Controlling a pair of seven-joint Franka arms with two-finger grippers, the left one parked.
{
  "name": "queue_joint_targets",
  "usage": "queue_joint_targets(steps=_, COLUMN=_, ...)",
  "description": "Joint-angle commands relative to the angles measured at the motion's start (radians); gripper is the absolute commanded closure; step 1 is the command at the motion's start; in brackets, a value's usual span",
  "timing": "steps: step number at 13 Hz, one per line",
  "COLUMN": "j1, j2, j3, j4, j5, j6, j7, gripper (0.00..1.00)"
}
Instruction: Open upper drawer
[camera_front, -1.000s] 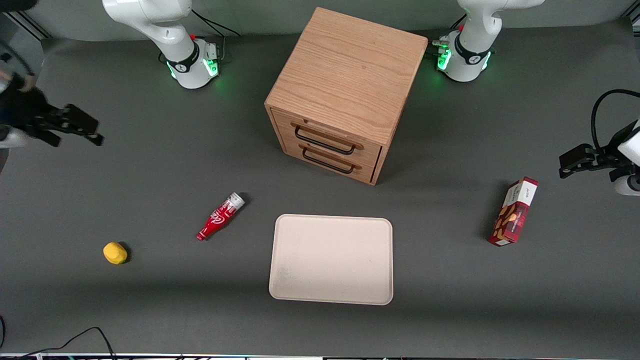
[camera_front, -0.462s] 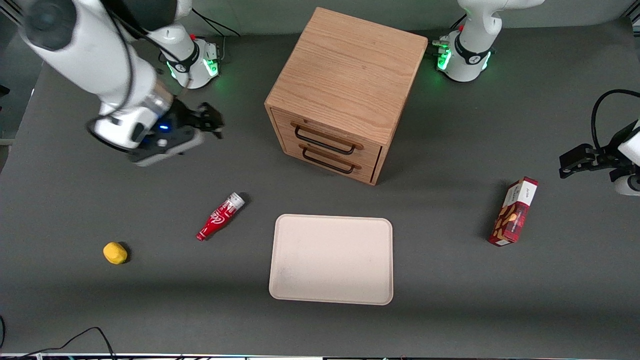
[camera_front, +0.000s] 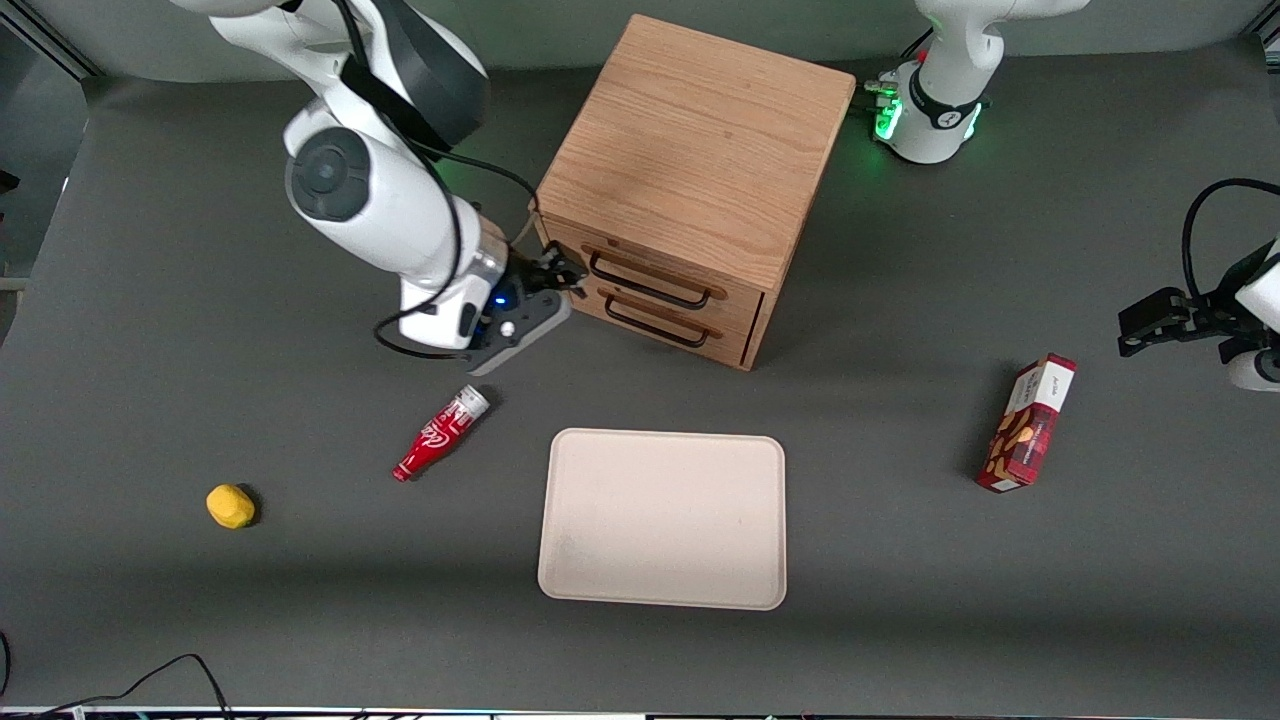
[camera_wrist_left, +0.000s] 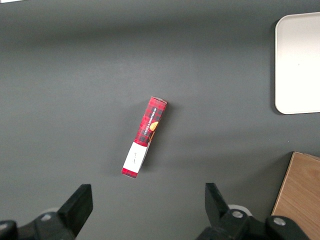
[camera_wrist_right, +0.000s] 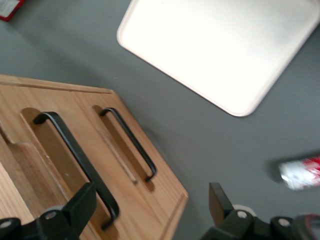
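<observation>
The oak cabinet (camera_front: 690, 140) stands at the back middle of the table. Its upper drawer (camera_front: 655, 268) is closed, with its thin black wire handle (camera_front: 648, 282) above the lower drawer's handle (camera_front: 658, 326). My right gripper (camera_front: 563, 272) is open and empty in front of the cabinet, at the working-arm end of the upper handle. In the right wrist view the gripper (camera_wrist_right: 150, 212) has one finger (camera_wrist_right: 80, 205) close over the end of the upper handle (camera_wrist_right: 75, 160). The lower handle (camera_wrist_right: 127, 145) lies beside it. Nothing is between the jaws.
A cream tray (camera_front: 662, 518) lies nearer the front camera than the cabinet and also shows in the right wrist view (camera_wrist_right: 225, 45). A red bottle (camera_front: 440, 433) lies just below the gripper. A yellow object (camera_front: 230, 506) and a red box (camera_front: 1030, 422) lie toward opposite table ends.
My right arm has swung in from the working arm's end of the table to the cabinet front. The gripper now sits at the end of the upper handle. The drawers have not moved.
</observation>
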Motion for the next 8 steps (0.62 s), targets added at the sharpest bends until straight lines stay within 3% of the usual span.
queue_joint_targets(steps=1, j1=-0.006, j2=0.073, j3=0.07, j4=0.032, j5=0.018, j6=0.036, j7=-0.029, gripper=0.0)
queue_joint_targets(steps=3, j1=-0.006, j2=0.105, j3=0.09, j4=0.03, j5=0.021, j6=0.042, j7=-0.11, gripper=0.0)
queue_joint_targets(steps=5, j1=-0.009, j2=0.11, j3=0.106, j4=0.018, j5=0.085, j6=0.051, j7=-0.153, gripper=0.0)
queue_joint_targets(steps=8, j1=-0.026, j2=0.11, j3=0.116, j4=-0.009, j5=0.093, j6=0.054, j7=-0.26, gripper=0.0)
